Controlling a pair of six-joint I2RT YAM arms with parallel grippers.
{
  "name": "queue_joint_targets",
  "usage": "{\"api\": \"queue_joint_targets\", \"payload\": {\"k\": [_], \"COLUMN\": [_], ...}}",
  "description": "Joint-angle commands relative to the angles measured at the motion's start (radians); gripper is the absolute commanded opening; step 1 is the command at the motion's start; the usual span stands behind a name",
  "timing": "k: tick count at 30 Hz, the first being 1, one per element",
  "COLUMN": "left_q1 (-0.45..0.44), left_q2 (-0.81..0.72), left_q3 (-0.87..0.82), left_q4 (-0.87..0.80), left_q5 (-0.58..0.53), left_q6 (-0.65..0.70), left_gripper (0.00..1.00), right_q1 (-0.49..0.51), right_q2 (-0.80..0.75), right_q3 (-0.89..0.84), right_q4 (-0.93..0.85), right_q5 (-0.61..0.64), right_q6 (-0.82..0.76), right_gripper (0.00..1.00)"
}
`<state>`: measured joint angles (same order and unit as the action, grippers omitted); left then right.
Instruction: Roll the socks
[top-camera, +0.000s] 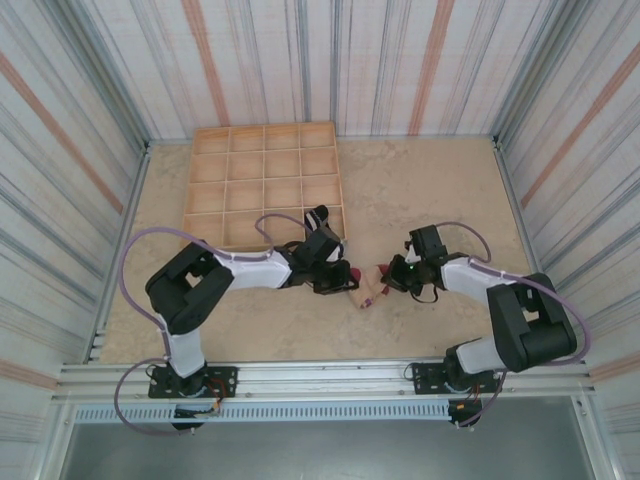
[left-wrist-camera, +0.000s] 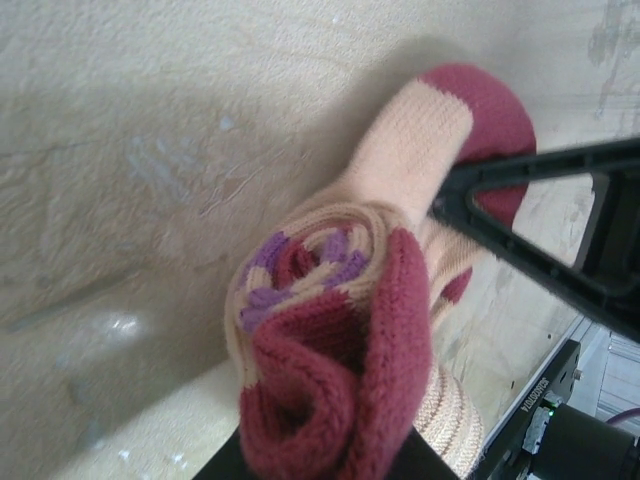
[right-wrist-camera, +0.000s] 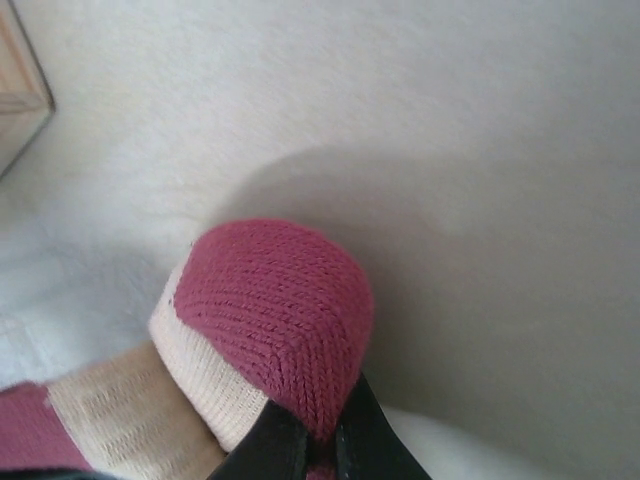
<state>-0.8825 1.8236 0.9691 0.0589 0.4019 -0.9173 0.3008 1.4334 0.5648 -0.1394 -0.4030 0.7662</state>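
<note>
The rolled sock sits clamped in your left gripper so the coil cannot loosen; your right gripper pinches its red toe, likely for tension.

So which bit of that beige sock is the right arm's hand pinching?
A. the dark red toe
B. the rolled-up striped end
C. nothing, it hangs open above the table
A: the right hand has its fingers closed on the dark red toe of the beige sock, seen close up from its own wrist camera.
</note>
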Motion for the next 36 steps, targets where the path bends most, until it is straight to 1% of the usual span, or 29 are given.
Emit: {"api": "queue_joint_targets", "payload": {"k": [1, 4, 7, 9, 13, 15, 18, 19, 24, 28, 29, 31, 34, 36], "left_q1": [-0.006, -0.017, -0.03, -0.03, -0.023, -0.026, -0.034, -0.037, -0.07, -0.094, -0.097, -0.098, -0.099, -0.102], "left_q2": [-0.056, -0.084, -0.131, -0.172, -0.235, -0.259, -0.265, -0.264, -0.267, -0.281, -0.286, -0.298, -0.328, -0.346], "left_q3": [-0.047, -0.083, -0.115, -0.16, -0.246, -0.274, -0.283, -0.282, -0.298, -0.3, -0.297, -0.298, -0.303, -0.306], "left_q4": [-0.013, -0.015, -0.085, -0.128, -0.138, -0.15, -0.174, -0.184, -0.187, -0.228, -0.25, -0.279, -0.316, -0.327], "left_q5": [0.016, -0.014, -0.115, -0.189, -0.271, -0.302, -0.323, -0.33, -0.365, -0.401, -0.408, -0.411, -0.432, -0.446], "left_q6": [-0.012, -0.033, -0.073, -0.137, -0.239, -0.28, -0.294, -0.301, -0.337, -0.377, -0.385, -0.398, -0.414, -0.421], "left_gripper": [0.0, 0.0, 0.0, 0.0, 0.0, 0.0, 0.0, 0.0, 0.0, 0.0, 0.0, 0.0, 0.0, 0.0], "right_q1": [0.018, 0.059, 0.097, 0.112, 0.125, 0.134, 0.152, 0.162, 0.187, 0.2, 0.21, 0.222, 0.245, 0.275], "right_q2": [0.074, 0.155, 0.223, 0.258, 0.309, 0.342, 0.382, 0.391, 0.409, 0.356, 0.33, 0.288, 0.22, 0.161], "right_q3": [0.077, 0.148, 0.211, 0.242, 0.292, 0.316, 0.351, 0.36, 0.385, 0.375, 0.371, 0.365, 0.345, 0.306], "right_q4": [0.099, 0.132, 0.166, 0.19, 0.203, 0.207, 0.21, 0.209, 0.204, 0.197, 0.186, 0.151, 0.113, 0.104], "right_q5": [-0.014, -0.025, -0.04, -0.04, -0.053, -0.079, -0.125, -0.128, -0.126, -0.14, -0.129, -0.095, -0.053, 0.004], "right_q6": [-0.057, -0.078, -0.091, -0.096, -0.117, -0.138, -0.17, -0.182, -0.218, -0.277, -0.303, -0.344, -0.396, -0.419], "right_gripper": [0.0, 0.0, 0.0, 0.0, 0.0, 0.0, 0.0, 0.02, 0.14, 0.35, 0.42, 0.53, 0.6, 0.67]}}
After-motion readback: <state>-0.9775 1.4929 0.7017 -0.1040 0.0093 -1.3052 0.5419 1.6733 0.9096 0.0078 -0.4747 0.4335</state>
